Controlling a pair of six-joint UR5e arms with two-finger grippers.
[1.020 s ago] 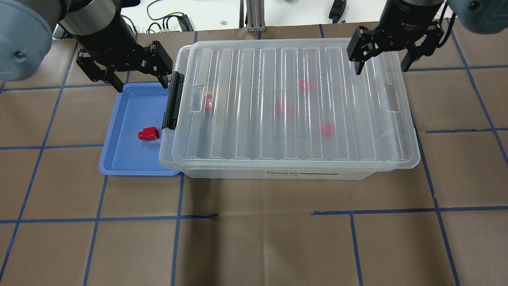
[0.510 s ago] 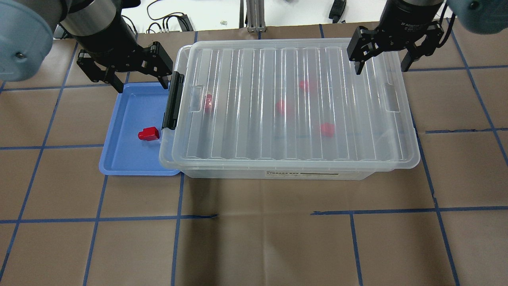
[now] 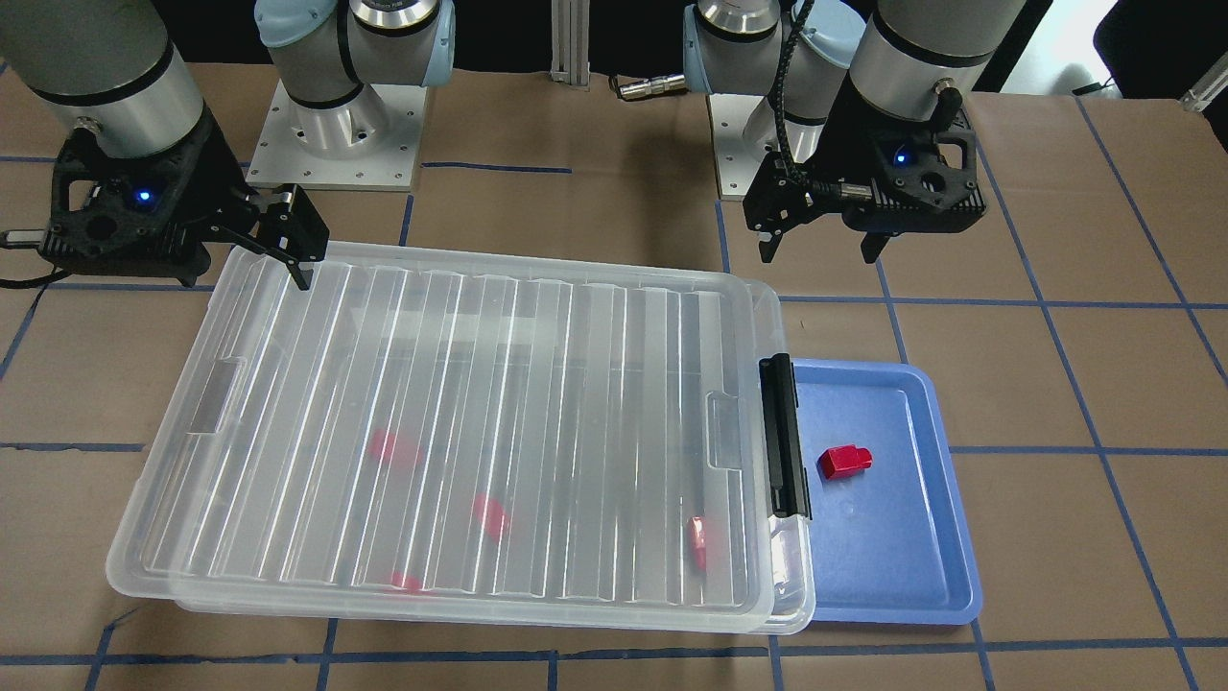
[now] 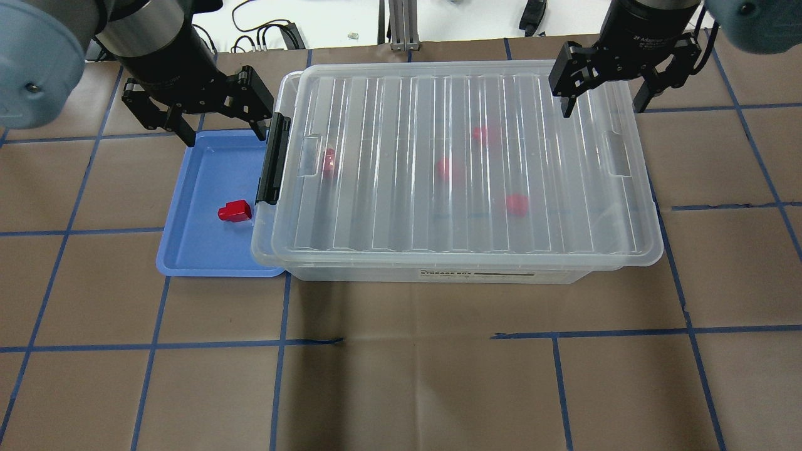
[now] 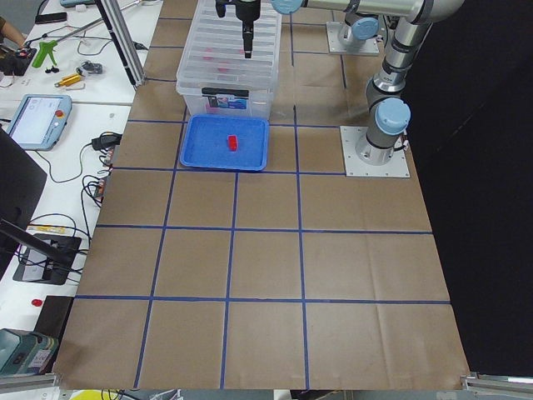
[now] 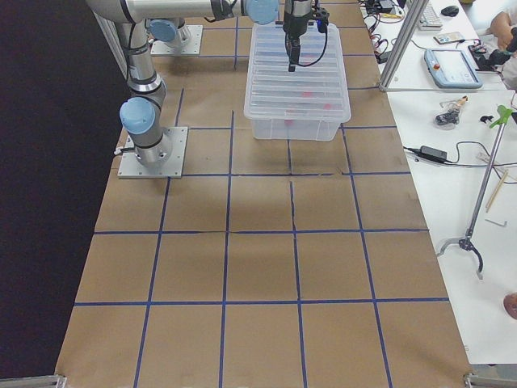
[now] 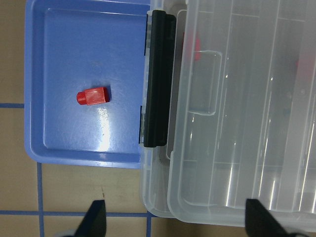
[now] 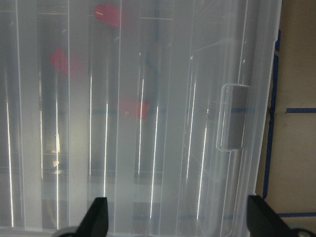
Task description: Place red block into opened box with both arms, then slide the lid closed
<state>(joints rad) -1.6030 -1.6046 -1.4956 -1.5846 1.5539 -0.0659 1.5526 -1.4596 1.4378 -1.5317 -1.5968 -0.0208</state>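
I've left gripper [image 4: 223, 136] and right gripper [image 4: 603, 110] spread, empty; lid [image 4: 463, 188] covers the box [image 4: 351, 273], so the red block [image 4: 235, 211] may land on it

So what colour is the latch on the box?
Black: the latch shows best in the left wrist view.

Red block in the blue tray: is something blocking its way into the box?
Yes. The clear lid covers nearly the whole box, leaving only a thin gap by the black latch bar, so the red block cannot drop in. Nothing visible stands between the left gripper and the block.
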